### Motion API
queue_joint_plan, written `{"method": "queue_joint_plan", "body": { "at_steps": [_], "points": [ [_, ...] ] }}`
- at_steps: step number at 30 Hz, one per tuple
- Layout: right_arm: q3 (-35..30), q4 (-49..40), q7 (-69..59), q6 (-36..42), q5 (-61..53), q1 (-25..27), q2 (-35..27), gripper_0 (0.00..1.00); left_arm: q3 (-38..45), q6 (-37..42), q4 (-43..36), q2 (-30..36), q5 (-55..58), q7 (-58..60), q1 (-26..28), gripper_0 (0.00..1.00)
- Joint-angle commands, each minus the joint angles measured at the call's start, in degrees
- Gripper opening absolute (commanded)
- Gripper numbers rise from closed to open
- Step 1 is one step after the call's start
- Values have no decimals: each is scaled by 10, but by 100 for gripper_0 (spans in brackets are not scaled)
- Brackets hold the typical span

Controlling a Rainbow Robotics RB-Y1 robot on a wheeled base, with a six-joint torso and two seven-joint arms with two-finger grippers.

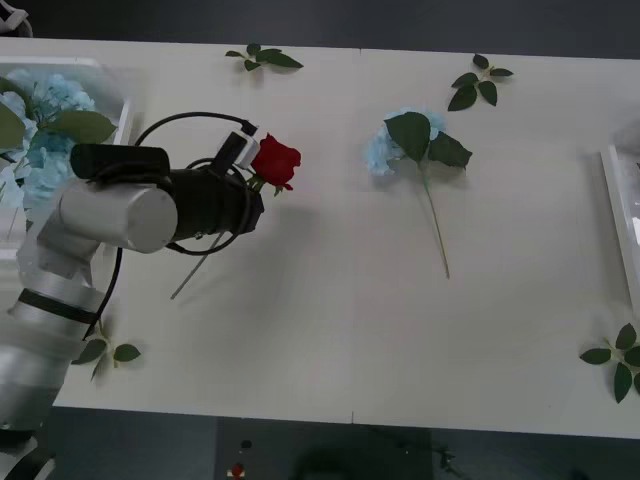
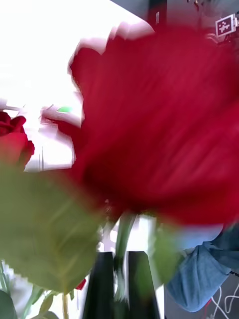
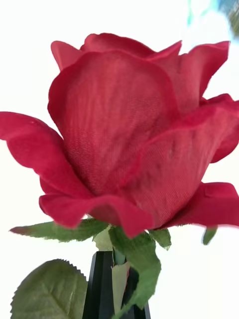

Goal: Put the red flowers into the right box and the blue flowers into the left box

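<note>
Left box (image 1: pixel 122 108): far-left edge of tabletop (image 1: pixel 330 340), holding blue flowers (image 1: pixel 45 130) w/ big leaves.

Left claw (image 1: pixel 255 185): above tabletop, left of centre, black fingers (image 3: pixel 99 286) pressed together on stem of a red rose (image 1: pixel 275 161) just under the bloom; stem tail hung down behind toward tabletop. Left wrist view: bloom upright, close, leaves at base.

Blue flower, loose (image 1: pixel 385 148): lay on tabletop centre-right, stem pointing toward robot, well apart from the rose.

Loose leaf sprigs (image 1: pixel 263 57): scattered at tabletop edges; not task items.

Right box (image 1: pixel 620 220): far-right edge, partly seen.

Right claw (image 2: pixel 118 284): fingers opening around stem of another red rose (image 2: pixel 159 124), bloom blurred; more red flowers (image 2: pixel 15 142) beside.

Handling, est.: fabric blooms light, soft, crushable; wire stems thin, stiff, may pivot. Take at stem just below head, not petals.
</note>
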Motion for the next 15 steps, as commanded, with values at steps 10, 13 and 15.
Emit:
{"method": "queue_joint_plan", "body": {
  "at_steps": [10, 13, 15],
  "points": [
    [2, -12, 24, -19, -77, 4, -27, 100, 201, 245, -56, 49, 239, -33, 5, 0],
    [2, -14, 28, -7, -126, 4, -27, 100, 240, 286, -48, 49, 313, -41, 5, 0],
    [3, -21, 30, 2, -166, 4, -26, 100, 258, 300, -28, 49, 378, -46, 5, 0]
  ]
}}
